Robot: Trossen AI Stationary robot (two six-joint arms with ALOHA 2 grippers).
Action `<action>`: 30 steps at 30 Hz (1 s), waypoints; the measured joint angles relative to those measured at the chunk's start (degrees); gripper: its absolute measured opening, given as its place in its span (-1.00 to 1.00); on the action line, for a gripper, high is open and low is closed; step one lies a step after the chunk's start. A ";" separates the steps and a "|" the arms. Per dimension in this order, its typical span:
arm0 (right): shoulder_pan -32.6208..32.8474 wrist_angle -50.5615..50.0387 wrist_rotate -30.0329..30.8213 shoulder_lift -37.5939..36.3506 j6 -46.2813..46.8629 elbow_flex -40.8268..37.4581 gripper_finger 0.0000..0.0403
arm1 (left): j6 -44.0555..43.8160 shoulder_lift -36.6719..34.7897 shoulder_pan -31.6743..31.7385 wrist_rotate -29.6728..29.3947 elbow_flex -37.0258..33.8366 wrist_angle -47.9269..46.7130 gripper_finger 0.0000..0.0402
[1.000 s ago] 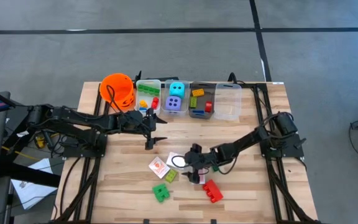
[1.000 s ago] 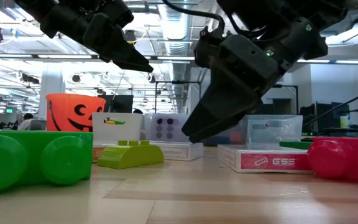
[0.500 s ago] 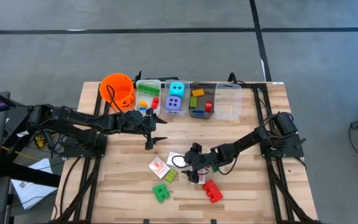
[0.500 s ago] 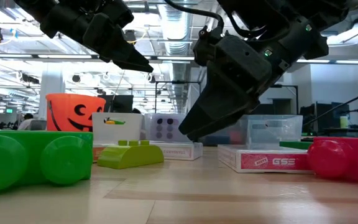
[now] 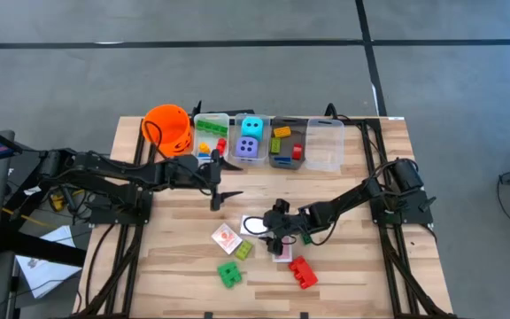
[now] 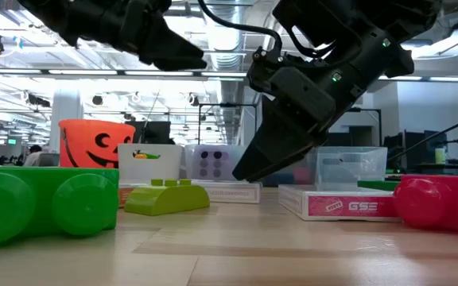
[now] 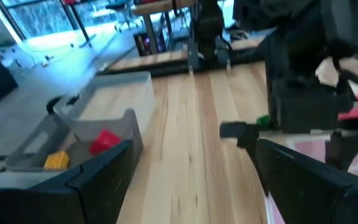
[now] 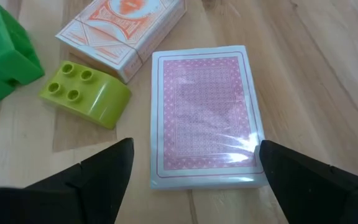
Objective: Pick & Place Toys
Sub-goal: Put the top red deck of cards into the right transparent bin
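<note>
Right tool (image 5: pixel 275 232) is positioned low over the middle of the tabletop (image 5: pixel 352 266), directly above a pink-backed card pack (image 8: pixel 205 115). Its fingers (image 8: pixel 101 168) are spread wide, one on each side of the pack, with nothing gripped. In the low view the same tool (image 6: pixel 249 171) hangs just above the pack without visible contact.

Left tool (image 5: pixel 221 192) hovers over the tabletop in front of the row of clear bins (image 5: pixel 326 146), fingers parted and empty.

Loose toys on the tabletop:
- An orange-printed card box (image 8: pixel 122 28) lies just beside the pink-backed pack, toward the left edge.
- A lime brick (image 8: pixel 86 93) lies beside both card items.
- A green brick (image 5: pixel 229 274) lies nearer the front edge.
- A red brick (image 5: pixel 304 272) lies near the front edge, to the right of the pack.

Along the far edge, an orange pumpkin-face bucket (image 5: pixel 167 127) stands at the left end of the bin row. The bins hold green, red and yellow bricks; a cyan die (image 5: pixel 251 126) sits behind a purple die (image 5: pixel 249 147) in the second bin. The rightmost bin is empty.
</note>
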 joint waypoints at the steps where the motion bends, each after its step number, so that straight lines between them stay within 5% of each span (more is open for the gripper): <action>1: -0.11 -0.03 -0.06 0.00 0.00 0.00 0.70 | -0.01 0.00 0.00 0.00 0.00 0.82 0.64; 30: -2.29 -2.94 4.20 0.02 -2.96 0.02 0.70 | -5.97 0.02 0.00 -0.26 0.00 10.12 0.63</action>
